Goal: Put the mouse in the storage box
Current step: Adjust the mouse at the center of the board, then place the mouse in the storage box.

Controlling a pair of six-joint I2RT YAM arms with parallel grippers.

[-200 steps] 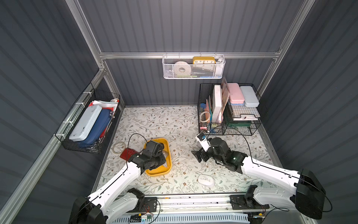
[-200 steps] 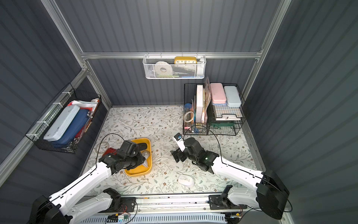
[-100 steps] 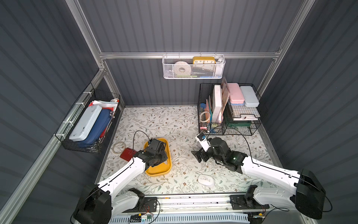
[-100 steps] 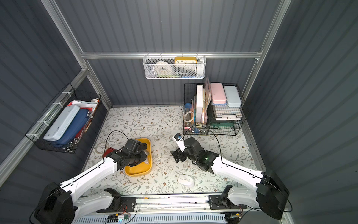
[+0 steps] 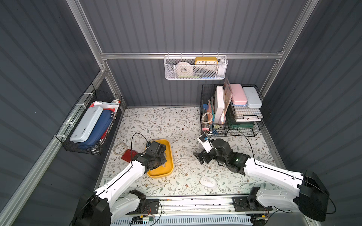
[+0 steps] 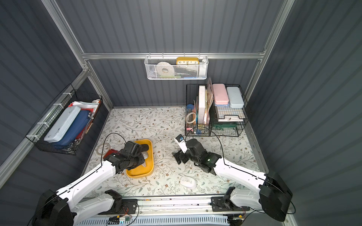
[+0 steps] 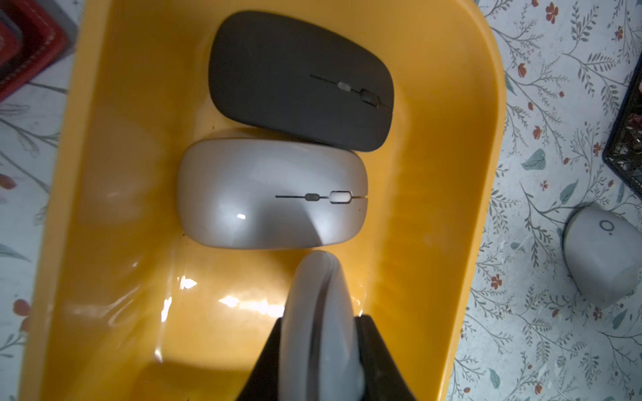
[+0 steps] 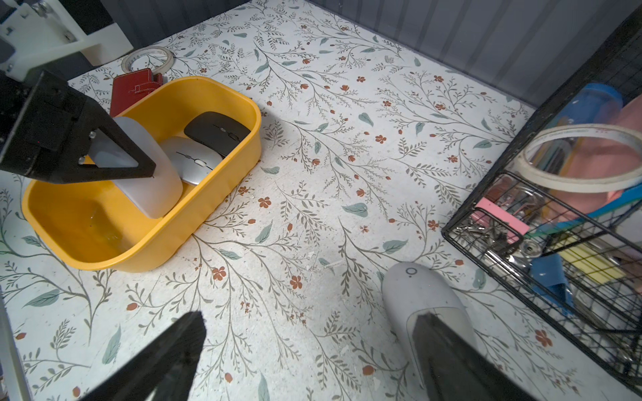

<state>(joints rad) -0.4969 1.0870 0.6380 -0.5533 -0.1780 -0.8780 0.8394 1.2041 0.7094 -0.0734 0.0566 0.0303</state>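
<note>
The yellow storage box stands left of the table's middle. A black mouse and a silver mouse lie in it. My left gripper is shut on a white mouse. It holds that mouse on edge, low over the box's near half. My right gripper stands open above the table. One of its fingers covers part of a white mouse with a ring mark. The arm hides that mouse in both top views.
Another white mouse lies near the table's front edge. A red wallet and a tape ring lie left of the box. A black wire rack fills the back right, close to my right gripper. Baskets hang on the walls.
My left arm has stretched a little farther and lower over the box, still gripping the white mouse. The right arm and the mice on the table have not moved.
</note>
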